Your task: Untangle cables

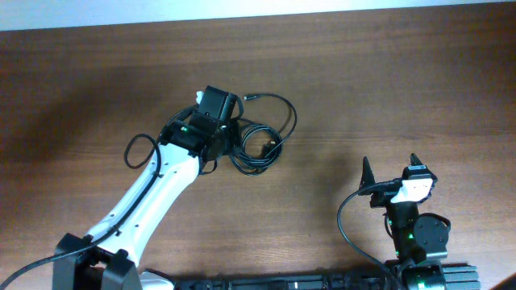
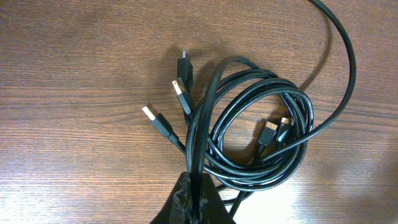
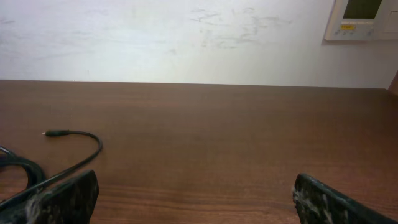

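Observation:
A tangle of thin black cables (image 1: 260, 143) lies coiled on the wooden table near its middle, with one long loop running out to the right (image 1: 289, 113). In the left wrist view the coil (image 2: 261, 137) shows several USB plugs (image 2: 157, 122) fanned out to its left. My left gripper (image 2: 198, 198) is shut on a strand of the cables at the coil's near edge; it also shows in the overhead view (image 1: 230, 133). My right gripper (image 1: 391, 171) is open and empty, well to the right of the cables. In the right wrist view (image 3: 196, 199) a cable end (image 3: 59, 133) lies far left.
The brown wooden table (image 1: 387, 80) runs to a white wall (image 3: 186, 37) at the back. A wall panel (image 3: 360, 18) hangs at the upper right of the right wrist view. The left arm's own wire (image 1: 137, 149) loops beside it.

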`<state>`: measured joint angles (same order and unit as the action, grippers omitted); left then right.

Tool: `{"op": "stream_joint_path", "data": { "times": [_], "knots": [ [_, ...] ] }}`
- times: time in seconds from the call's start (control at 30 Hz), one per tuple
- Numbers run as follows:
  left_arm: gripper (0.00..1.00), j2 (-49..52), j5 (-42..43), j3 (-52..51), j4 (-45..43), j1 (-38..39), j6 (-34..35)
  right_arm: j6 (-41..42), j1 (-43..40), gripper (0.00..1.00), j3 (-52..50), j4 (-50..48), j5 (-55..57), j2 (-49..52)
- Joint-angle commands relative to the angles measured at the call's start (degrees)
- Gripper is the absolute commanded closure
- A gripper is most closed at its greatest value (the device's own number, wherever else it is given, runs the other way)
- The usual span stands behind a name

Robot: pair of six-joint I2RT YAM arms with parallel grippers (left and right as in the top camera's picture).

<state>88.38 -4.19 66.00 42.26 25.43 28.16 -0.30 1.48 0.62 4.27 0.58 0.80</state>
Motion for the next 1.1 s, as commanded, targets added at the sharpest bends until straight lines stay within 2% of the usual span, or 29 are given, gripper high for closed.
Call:
{"op": "stream_joint_path", "data": {
  "times": [0.0, 1.07],
  "knots": [
    [1.00, -1.0, -1.3, 0.5, -0.2, 0.1, 0.7, -0.3, -0.4, 0.01, -0.3, 0.3, -0.1, -0.3],
    [1.00, -1.0, -1.2, 0.5, -0.9, 0.1, 0.5, -0.3, -0.4, 0.01, -0.3, 0.3, -0.1, -0.3]
  ]
}}
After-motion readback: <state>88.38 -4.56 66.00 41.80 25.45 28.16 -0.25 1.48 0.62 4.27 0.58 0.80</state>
